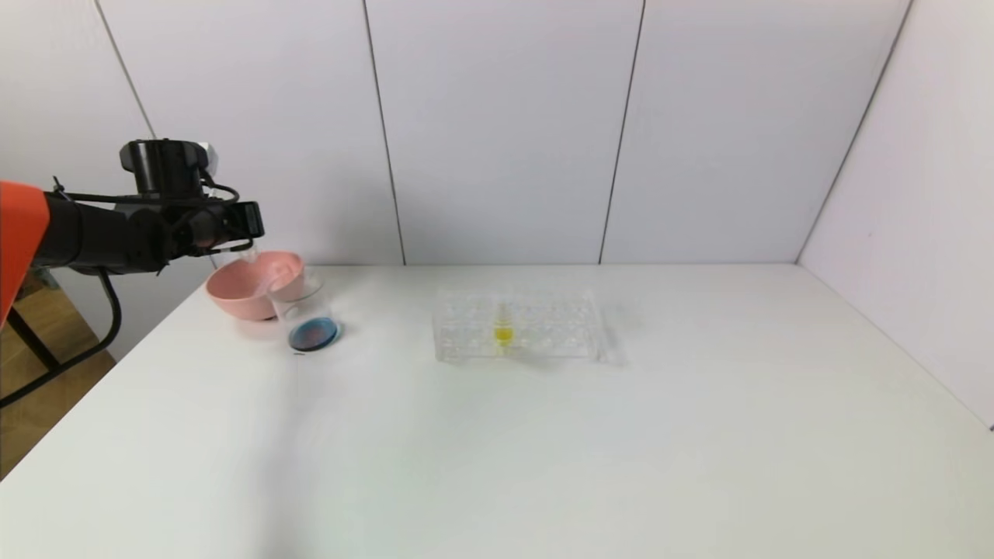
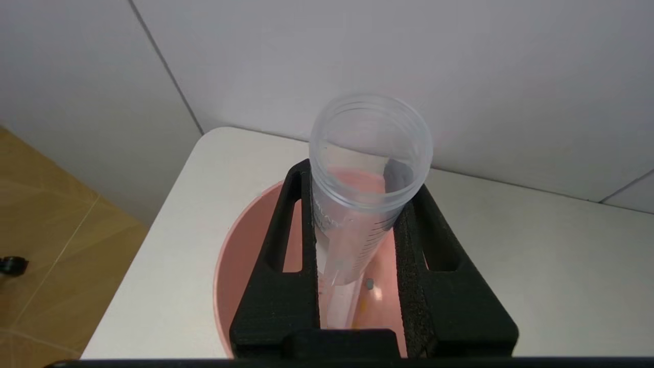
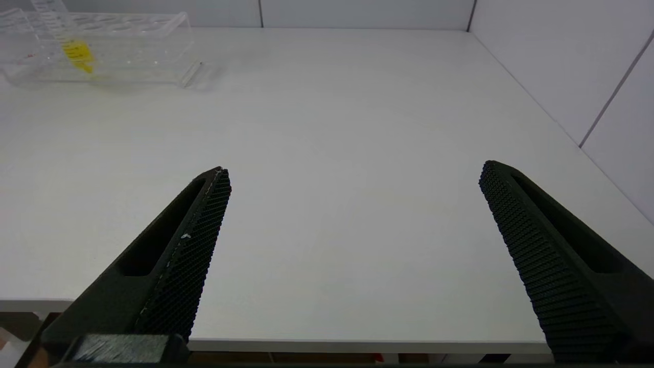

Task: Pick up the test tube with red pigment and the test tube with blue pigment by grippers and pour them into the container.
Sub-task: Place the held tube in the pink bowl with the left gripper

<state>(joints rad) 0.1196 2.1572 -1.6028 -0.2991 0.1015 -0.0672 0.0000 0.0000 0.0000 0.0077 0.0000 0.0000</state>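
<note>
— Two grippers; how do your jaws stand?

— My left gripper point(image 2: 360, 204) is clenched on a slim clear plastic test tube point(image 2: 357, 230), one black finger on each side of it just below its ridged mouth. My right gripper point(image 3: 355, 171) is released, fingers wide apart, low over the bare near right part of the white table point(image 1: 543, 450).

— Any writing on the tube?

— Printed graduation lines run down its wall, with a few characters beside them that are too blurred for me to read.

— Which way does it point?

— Its long axis is steep: open mouth up toward my wrist camera, closed end down inside the round pink bowl point(image 2: 235, 276). I cannot tell whether it touches the bowl, or which pigment the tube belongs to.

— And the container?

— The small clear glass beaker point(image 1: 307, 310) stands upright at the table's far left, touching or just beside the bowl, with a thin layer of dark blue liquid at its bottom.

— Anything else?

— A clear tube rack point(image 1: 543, 326) sits mid-table, holding one upright tube with yellow liquid point(image 1: 503, 332).
</note>
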